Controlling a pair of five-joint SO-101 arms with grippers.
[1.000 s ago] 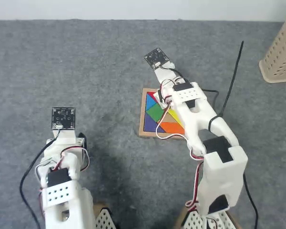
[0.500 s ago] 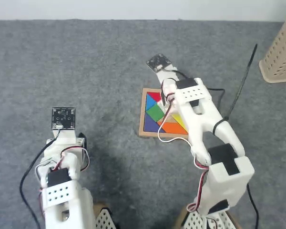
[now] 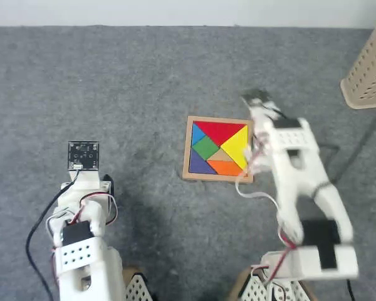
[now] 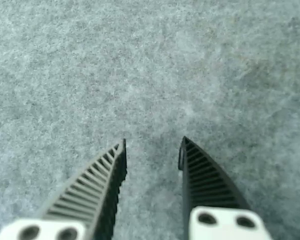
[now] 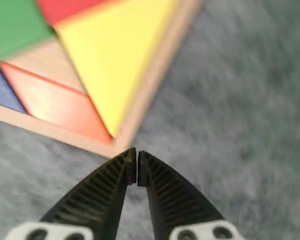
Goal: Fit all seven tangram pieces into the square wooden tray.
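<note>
The square wooden tray (image 3: 185, 150) lies mid-table. Red (image 3: 220, 130), yellow (image 3: 237, 147), green (image 3: 205, 147), blue (image 3: 197, 133), purple (image 3: 198, 165) and orange (image 3: 225, 167) pieces lie flat in it. A tan triangle (image 3: 221, 155) sits at the centre; I cannot tell if it is a piece or bare wood. My right arm (image 3: 289, 157) stands just right of the tray. Its gripper (image 5: 136, 167) is shut on nothing, over carpet just off the tray corner (image 5: 121, 144) by the yellow piece (image 5: 115, 55). My left gripper (image 4: 153, 147) is open over bare carpet, at the near left.
A beige perforated basket (image 3: 366, 69) stands at the far right edge. Grey carpet covers the table. The left arm (image 3: 81, 213) occupies the near left, well apart from the tray.
The right arm has swung from over the tray to its right side, uncovering all the pieces. The left arm has not moved.
</note>
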